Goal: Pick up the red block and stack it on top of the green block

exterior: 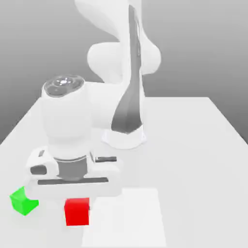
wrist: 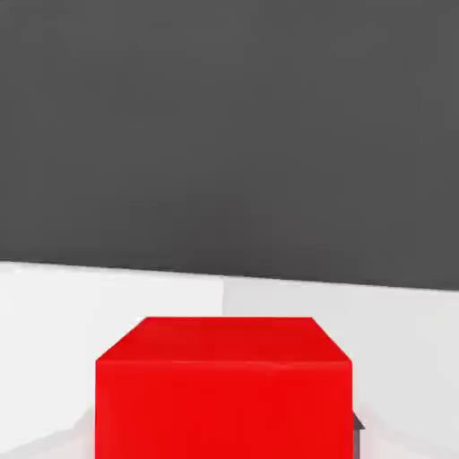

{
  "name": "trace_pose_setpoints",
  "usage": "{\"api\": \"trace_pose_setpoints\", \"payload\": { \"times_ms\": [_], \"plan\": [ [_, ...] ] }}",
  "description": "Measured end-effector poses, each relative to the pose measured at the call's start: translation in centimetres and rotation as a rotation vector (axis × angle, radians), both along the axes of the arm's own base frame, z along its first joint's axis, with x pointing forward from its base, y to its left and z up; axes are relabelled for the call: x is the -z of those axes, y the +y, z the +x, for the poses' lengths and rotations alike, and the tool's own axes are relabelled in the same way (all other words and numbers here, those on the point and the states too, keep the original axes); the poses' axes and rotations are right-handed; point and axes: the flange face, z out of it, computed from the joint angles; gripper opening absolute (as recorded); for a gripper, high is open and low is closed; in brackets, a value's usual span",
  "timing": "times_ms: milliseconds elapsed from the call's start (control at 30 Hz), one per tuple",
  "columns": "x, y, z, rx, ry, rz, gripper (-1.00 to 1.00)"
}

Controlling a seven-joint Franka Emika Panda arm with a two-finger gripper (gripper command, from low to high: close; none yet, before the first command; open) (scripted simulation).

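Gripper (exterior: pixel 77 201) is down low at the near part of the bench (exterior: pixel 193 145), fingers closed in to about the red block's width, and the red block (exterior: pixel 77 211) sits right underneath the hand, so it looks like it's clamped on that cube. From the exterior view I honestly can't make out the fingertips themselves, since the hand's white body covers them, and I can't tell whether the cube is resting on the surface or just off it. In the hand view the red block (wrist: pixel 224 385) is right up close, top face and one side showing, with a bit of dark finger (wrist: pixel 358 428) peeking out at its edge.

Green block (exterior: pixel 23 201) is close by, toward the exterior view's left of the red one, near the bench's near-left corner. The two cubes are apart, not touching, and the green one is turned a bit so a corner faces the camera.

Further back, the white arm (exterior: pixel 121 63) rises from its base (exterior: pixel 123 138) around the middle of the bench and bends forward over the hand.
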Motion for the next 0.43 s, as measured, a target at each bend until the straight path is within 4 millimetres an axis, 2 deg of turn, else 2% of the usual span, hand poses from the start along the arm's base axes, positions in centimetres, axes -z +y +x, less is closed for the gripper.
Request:
{"api": "trace_pose_setpoints", "payload": {
  "times_ms": [67, 133, 167, 300, 333, 433],
  "plan": [
    [-0.7, -4.5, -2.8, 0.053, 0.0, 0.001, -1.0],
    [-1.4, -9.1, -6.5, 0.123, -0.001, 0.005, -1.0],
    [-1.1, -10.1, -7.4, 0.135, -0.002, 0.007, -1.0],
    [3.1, -10.6, -7.9, 0.134, -0.003, 0.008, -1.0],
    [4.2, -10.5, -8.0, 0.134, -0.002, 0.008, 1.0],
    [4.2, -10.5, -8.0, 0.134, -0.002, 0.008, 1.0]
  ]
}}
